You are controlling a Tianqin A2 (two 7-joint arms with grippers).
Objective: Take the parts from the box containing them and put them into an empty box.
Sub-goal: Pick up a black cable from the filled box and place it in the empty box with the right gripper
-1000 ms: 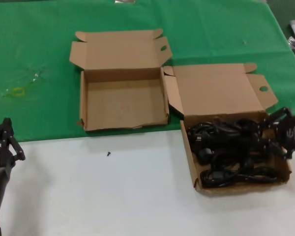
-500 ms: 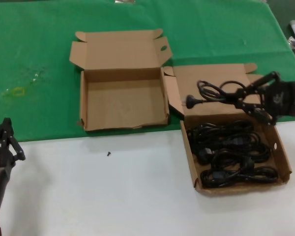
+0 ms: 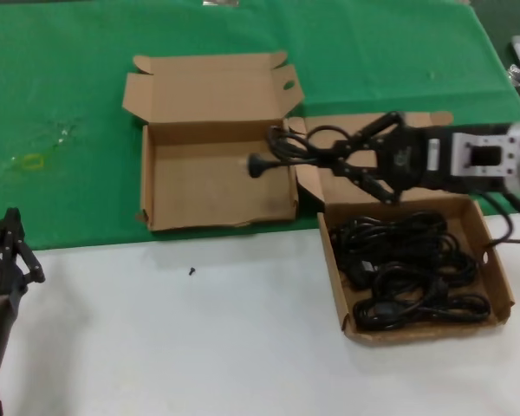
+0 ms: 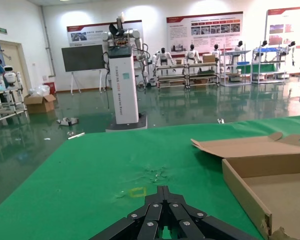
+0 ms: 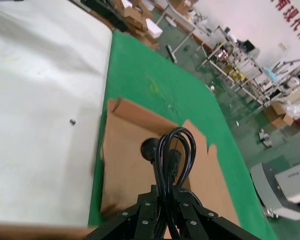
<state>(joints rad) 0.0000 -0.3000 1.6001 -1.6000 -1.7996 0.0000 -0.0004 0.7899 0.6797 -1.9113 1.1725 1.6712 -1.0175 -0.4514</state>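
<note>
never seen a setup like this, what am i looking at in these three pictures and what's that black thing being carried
This is a two-armed robot. The wide picture is from its head camera; the other two are from cameras on its wrists. On the table sit two open cardboard boxes: an empty box and a box of cords holding black power cords. The right gripper is shut on one looped power cord, carried over the empty box's right edge. The left gripper waits near the table's left edge.
</note>
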